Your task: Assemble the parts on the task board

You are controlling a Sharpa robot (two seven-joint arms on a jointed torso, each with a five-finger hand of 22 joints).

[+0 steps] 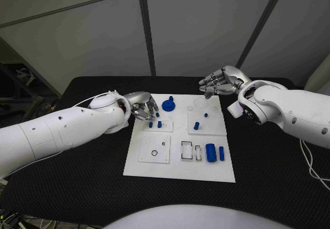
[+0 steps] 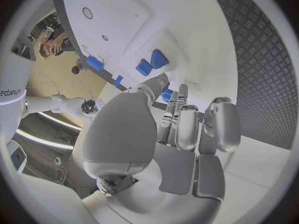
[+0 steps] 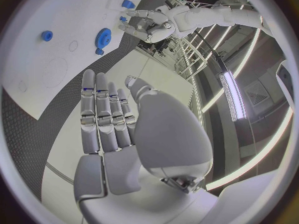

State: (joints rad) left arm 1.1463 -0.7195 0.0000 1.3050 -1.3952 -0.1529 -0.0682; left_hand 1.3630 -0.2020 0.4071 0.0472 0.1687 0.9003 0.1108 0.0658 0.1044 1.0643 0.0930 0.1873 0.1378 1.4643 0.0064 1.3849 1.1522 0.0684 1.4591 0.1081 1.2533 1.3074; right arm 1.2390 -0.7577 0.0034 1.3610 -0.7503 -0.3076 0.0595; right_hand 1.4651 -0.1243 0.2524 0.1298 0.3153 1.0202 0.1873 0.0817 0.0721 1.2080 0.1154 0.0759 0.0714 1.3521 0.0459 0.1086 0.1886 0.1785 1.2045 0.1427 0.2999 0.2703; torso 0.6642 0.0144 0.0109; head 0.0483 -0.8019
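On the white task board [image 1: 180, 164], a blue cylinder [image 1: 211, 152] and a slim blue bar [image 1: 221, 153] lay at its near right. Farther back, the left hand [image 1: 142, 106] hovered at the board's left edge beside two short blue pegs [image 1: 155, 124], its fingers curled and holding nothing. At the far right corner the right hand [image 1: 221, 81] hung with fingers loosely spread and empty, a blue gear [image 1: 168, 104] lying to its left.
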